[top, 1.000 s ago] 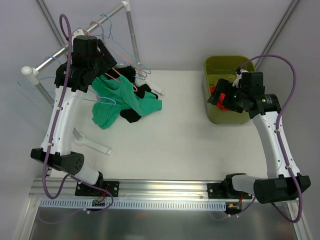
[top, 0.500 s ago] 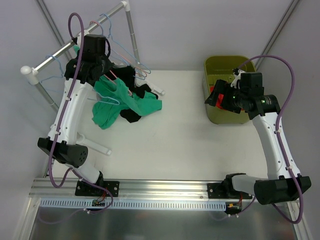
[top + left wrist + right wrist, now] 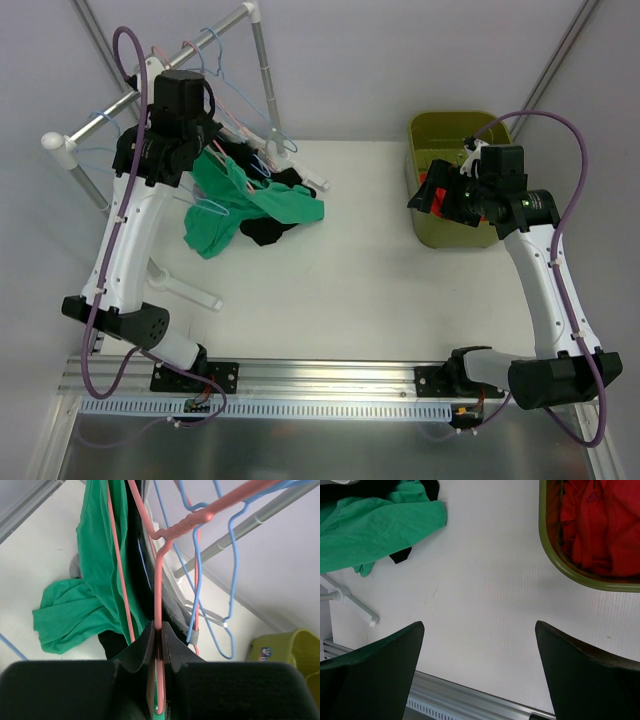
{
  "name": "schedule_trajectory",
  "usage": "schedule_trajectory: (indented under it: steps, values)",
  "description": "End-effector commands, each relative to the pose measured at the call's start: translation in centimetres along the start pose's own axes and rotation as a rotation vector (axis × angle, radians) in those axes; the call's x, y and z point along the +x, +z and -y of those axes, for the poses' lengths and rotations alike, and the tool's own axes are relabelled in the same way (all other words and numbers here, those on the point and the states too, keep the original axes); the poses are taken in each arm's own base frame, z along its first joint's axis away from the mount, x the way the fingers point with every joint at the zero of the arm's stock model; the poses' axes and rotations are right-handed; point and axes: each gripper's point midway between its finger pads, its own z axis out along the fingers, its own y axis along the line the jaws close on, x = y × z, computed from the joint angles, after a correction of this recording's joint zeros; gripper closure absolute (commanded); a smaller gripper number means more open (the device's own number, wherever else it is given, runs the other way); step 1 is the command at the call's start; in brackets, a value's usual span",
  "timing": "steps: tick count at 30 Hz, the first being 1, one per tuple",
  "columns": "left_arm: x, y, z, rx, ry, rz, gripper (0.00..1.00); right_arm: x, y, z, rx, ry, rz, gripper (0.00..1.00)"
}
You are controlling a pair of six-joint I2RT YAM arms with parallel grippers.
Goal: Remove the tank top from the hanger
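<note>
The green tank top point(image 3: 232, 198) hangs off a pink wire hanger point(image 3: 222, 148) below the clothes rail and trails onto the table. In the left wrist view the pink hanger point(image 3: 158, 580) runs straight between my fingers, with the tank top point(image 3: 75, 607) draped to its left. My left gripper point(image 3: 158, 628) is shut on that hanger wire; from above it point(image 3: 195, 150) sits just under the rail. My right gripper point(image 3: 480, 626) hovers open over bare table beside the bin point(image 3: 425, 197), holding nothing.
A metal clothes rail point(image 3: 150, 85) carries blue wire hangers point(image 3: 255, 100). A black garment point(image 3: 265, 232) lies tangled with the tank top. The olive bin point(image 3: 440, 128) at the right holds red clothing point(image 3: 600, 525). The rack's white foot point(image 3: 185, 290) rests on the table.
My left gripper has closed from open onto the pink hanger wire, and the left wrist shifted slightly by the rail. The right arm has barely moved.
</note>
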Motion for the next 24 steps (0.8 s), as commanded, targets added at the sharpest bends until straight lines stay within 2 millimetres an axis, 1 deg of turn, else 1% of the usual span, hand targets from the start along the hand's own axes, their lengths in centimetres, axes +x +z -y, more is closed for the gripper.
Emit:
schedule_trajectory:
  steps: [1,2,4,5,6,7,8,9,10,11,12,13,14,15,17,18,20,21,22,23,24]
  values:
    - [-4.4,-4.2,0.6,0.065,-0.107,0.130,1.00,-0.8,-0.9,-1.3,-0.051,-0.023,0.039,0.00]
    - [-4.5,-4.9,0.7,0.080,-0.116,0.133,1.00,-0.9,-1.1,-1.3,-0.051,-0.022,0.044,0.01]
    - [-4.1,-5.6,0.8,0.092,-0.114,0.130,1.00,-0.9,-1.2,-1.4,-0.054,-0.023,0.048,0.00]
    - [-3.9,-6.8,1.1,0.121,-0.127,0.129,1.00,-1.0,-1.2,-1.4,-0.056,-0.022,0.050,0.01]
    - [-3.0,-6.8,0.9,0.120,-0.123,0.109,1.00,-0.9,-1.2,-1.5,-0.058,-0.025,0.049,0.00]
    - [-2.4,-7.3,1.0,0.136,-0.132,0.092,1.00,-0.9,-1.2,-1.5,-0.059,-0.024,0.047,0.00]
    - [-2.0,-8.7,1.1,0.175,-0.160,0.078,1.00,-0.9,-1.3,-1.6,-0.061,-0.024,0.049,0.00]
    - [-0.7,-8.6,1.0,0.174,-0.151,0.049,1.00,-0.9,-1.3,-1.6,-0.064,-0.024,0.053,0.00]
    - [0.0,-9.2,1.1,0.194,-0.152,0.030,1.00,-1.0,-1.3,-1.8,-0.072,-0.022,0.053,0.01]
    - [0.5,-10.5,1.3,0.236,-0.161,0.012,1.00,-0.9,-1.2,-1.8,-0.076,-0.021,0.050,0.01]
    - [1.6,-10.6,1.1,0.241,-0.146,-0.014,1.00,-1.0,-1.2,-2.0,-0.087,-0.020,0.050,0.00]
    - [2.1,-11.2,1.2,0.262,-0.143,-0.028,1.00,-1.0,-1.1,-2.4,-0.105,-0.019,0.047,0.01]
    - [2.4,-12.3,1.3,0.301,-0.134,-0.046,1.00,-1.0,-0.9,-2.6,-0.118,-0.019,0.042,0.01]
    - [3.5,-13.1,1.9,0.342,-0.103,-0.076,1.00,-1.1,-0.9,-3.1,-0.152,-0.024,0.044,0.00]
    - [4.4,-14.5,2.1,0.383,-0.046,-0.083,1.00,-1.0,-0.7,-3.7,-0.190,-0.027,0.037,0.00]
    - [5.6,-15.6,2.6,0.429,-0.019,-0.117,1.00,-1.2,-0.6,-4.1,-0.211,-0.029,0.046,0.01]
    - [7.3,-16.8,2.4,0.471,-0.003,-0.160,1.00,-1.0,-0.6,-5.2,-0.277,-0.036,0.024,0.00]
    - [8.2,-17.5,2.5,0.496,0.011,-0.187,1.00,-1.1,-0.8,-6.1,-0.333,-0.050,0.021,0.01]
    - [9.2,-19.0,2.7,0.547,0.030,-0.219,1.00,-1.1,-0.8,-6.7,-0.363,-0.063,0.019,0.00]
    - [10.5,-19.2,2.5,0.555,0.052,-0.249,1.00,-1.1,-1.0,-7.4,-0.398,-0.080,0.018,0.00]
    - [11.4,-19.8,2.6,0.578,0.067,-0.270,1.00,-1.0,-1.3,-8.3,-0.452,-0.099,0.013,0.00]
